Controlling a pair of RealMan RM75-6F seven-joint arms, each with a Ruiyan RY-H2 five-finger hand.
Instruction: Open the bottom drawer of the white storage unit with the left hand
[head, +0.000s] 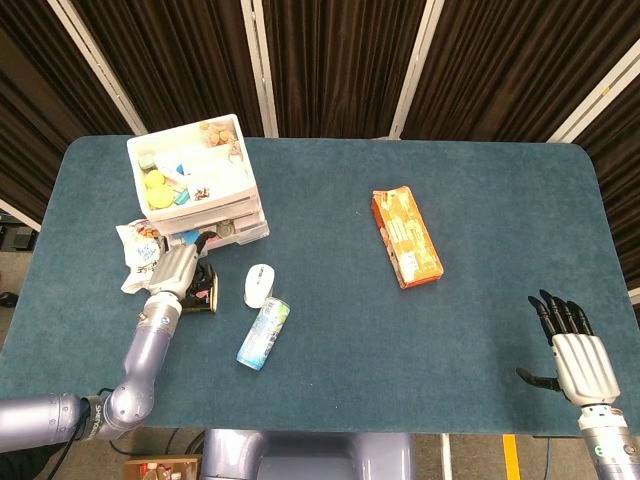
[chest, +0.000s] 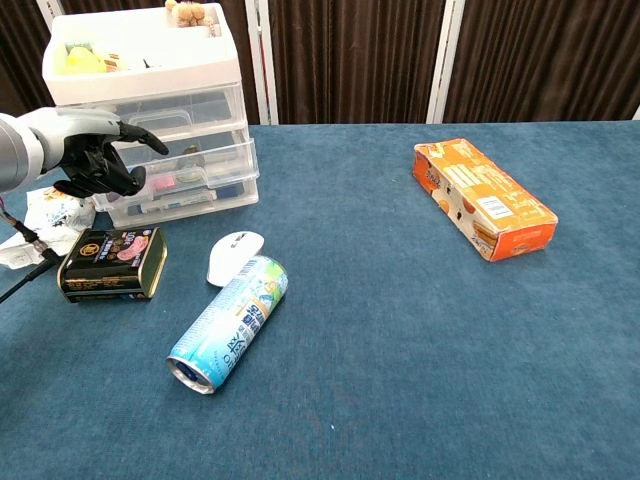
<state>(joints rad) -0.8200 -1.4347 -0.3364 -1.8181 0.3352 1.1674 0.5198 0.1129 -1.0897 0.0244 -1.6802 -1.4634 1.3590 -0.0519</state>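
white plastic three-drawer storage unit (chest: 155, 115) stands at the table's far left, bottom drawer (chest: 185, 198) closed. left hand (chest: 95, 150), fingers curled and empty, hovers at its front; recommend hooking fingertips under the lowest handle, then pulling straight outward.

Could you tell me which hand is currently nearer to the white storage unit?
Left. The left hand hovers right in front of the white storage unit, while the right hand rests far across the table.
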